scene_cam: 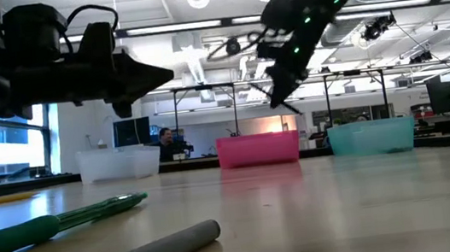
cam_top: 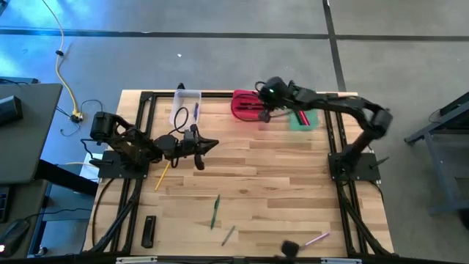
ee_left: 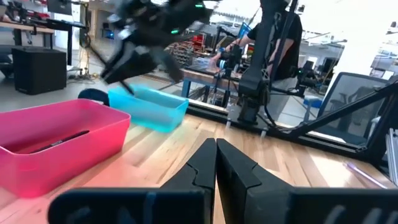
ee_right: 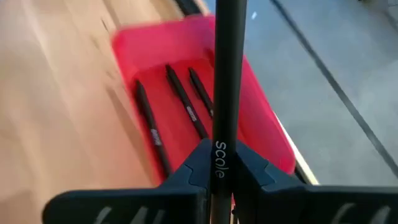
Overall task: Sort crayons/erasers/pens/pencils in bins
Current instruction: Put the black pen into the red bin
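Note:
My right gripper (ee_right: 221,152) is shut on a black pen (ee_right: 227,68) and hangs over the pink-red bin (cam_top: 242,108), which holds three black pens (ee_right: 186,106). At the far edge, the clear bin (cam_top: 185,110) stands to its left with a pen inside, and the green bin (cam_top: 302,119) stands to its right. My left gripper (cam_top: 211,143) is shut and empty, level above the table's left middle. A yellow pencil (cam_top: 163,174), a green pen (cam_top: 215,210), a grey pen (cam_top: 229,235) and a pink pen (cam_top: 316,238) lie flat on the table. My right gripper pinches the black pen's shaft (ee_right: 219,163) between its two fingers. The pen lies across the fingers and sticks out on both sides. The fingers slant down toward the table's left side. The pen is lifted clear, above the pink-red bin.
A flat black bar (cam_top: 149,231) lies near the front left corner and a small dark object (cam_top: 289,248) at the front edge. A black frame (cam_top: 146,95) borders the table. The wood between the bins and the loose pens is bare.

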Robot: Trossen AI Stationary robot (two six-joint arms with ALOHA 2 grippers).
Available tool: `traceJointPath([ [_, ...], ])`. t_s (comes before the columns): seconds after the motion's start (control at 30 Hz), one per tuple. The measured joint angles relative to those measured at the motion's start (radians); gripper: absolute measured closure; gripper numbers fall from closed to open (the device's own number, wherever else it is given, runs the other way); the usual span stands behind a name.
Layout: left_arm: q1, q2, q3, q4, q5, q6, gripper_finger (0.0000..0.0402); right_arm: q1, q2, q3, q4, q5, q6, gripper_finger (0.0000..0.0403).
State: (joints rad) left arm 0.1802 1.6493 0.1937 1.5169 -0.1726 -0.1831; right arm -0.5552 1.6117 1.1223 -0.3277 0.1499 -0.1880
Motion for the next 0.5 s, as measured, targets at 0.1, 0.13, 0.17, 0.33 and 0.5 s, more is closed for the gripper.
traceJointPath([
  [0.1,0.0,0.0,-0.005,0.0,0.0,0.002,0.0401,-0.024,0.127,0.113,-0.041,-0.024,-0.111,0.0382],
  [0.13,0.0,0.0,-0.005,0.0,0.0,0.002,0.0401,-0.031,0.167,0.151,-0.06,-0.03,-0.145,0.0382],
  [0.17,0.0,0.0,-0.005,0.0,0.0,0.002,0.0401,-0.038,0.203,0.185,-0.079,-0.036,-0.173,0.0382],
  [0.33,0.0,0.0,-0.005,-0.002,0.002,0.015,0.0401,-0.067,0.36,0.339,-0.173,-0.109,-0.259,0.0382],
  [0.5,0.0,0.0,-0.005,-0.005,0.003,0.018,0.0401,-0.082,0.458,0.44,-0.223,-0.124,-0.304,0.0382],
])
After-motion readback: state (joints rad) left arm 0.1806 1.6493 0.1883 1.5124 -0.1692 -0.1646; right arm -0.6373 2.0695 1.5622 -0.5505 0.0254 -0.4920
